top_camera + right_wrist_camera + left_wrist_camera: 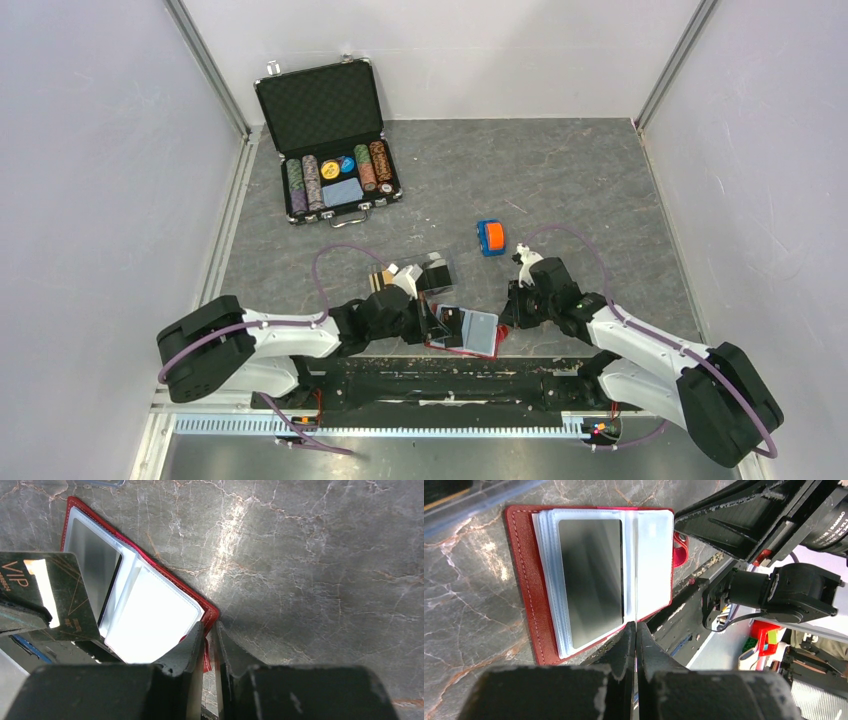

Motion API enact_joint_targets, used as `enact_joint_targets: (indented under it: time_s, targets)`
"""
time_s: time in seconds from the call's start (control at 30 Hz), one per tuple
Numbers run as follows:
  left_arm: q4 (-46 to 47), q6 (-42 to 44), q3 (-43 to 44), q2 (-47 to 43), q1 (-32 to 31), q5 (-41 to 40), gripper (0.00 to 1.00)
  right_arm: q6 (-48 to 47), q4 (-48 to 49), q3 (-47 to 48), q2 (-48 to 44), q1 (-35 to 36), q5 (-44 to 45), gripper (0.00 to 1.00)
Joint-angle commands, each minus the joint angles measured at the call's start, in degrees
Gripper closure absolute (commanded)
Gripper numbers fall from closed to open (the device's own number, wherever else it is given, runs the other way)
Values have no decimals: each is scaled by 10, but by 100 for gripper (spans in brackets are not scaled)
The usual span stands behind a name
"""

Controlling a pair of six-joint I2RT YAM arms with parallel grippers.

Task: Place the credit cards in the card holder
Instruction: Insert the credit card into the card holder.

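You have one credit card (55,592) (dark face, "VIP" in gold) pinched in the left gripper (636,627), which is closed tight on it; its own camera sees the card only edge-on. Just under this gripper the open red wallet (524,580) lies on the surface (325,580). The right gripper (210,628) is almost closed, with the wallet's red tab between its fingers. The card holder (438,270) is this open red wallet.

red wallet (150,615) near edge seemingly hidden behind jaws
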Motion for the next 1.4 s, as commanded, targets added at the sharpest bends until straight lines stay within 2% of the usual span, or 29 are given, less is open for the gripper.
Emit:
enact_joint_targets:
  time_s: [0.0,0.2,0.37,0.5,0.83,0.93,1.1,1.23,1.37]
  targets:
    - [23,-20,23,16,9,-15,98,-3,-2,-14,7,0,-5,87]
    - [55,-19,26,55,13,6,98,-1,9,-23,12,0,-13,91]
    - [122,-36,22,97,13,38,98,-2,16,-27,17,0,-22,96]
    - [133,-43,18,97,14,37,98,-1,19,-28,18,0,-24,100]
    - [166,-78,-10,90,13,22,98,6,33,-38,20,1,-32,100]
    - [215,-100,-34,97,14,9,98,7,35,-40,19,0,-35,100]
    - [134,-75,-13,80,13,1,98,11,42,-45,20,0,-41,100]
    - [32,-48,12,47,12,-23,98,11,43,-47,21,0,-44,100]
    - [93,-64,-13,52,12,-23,98,13,45,-49,19,0,-45,100]
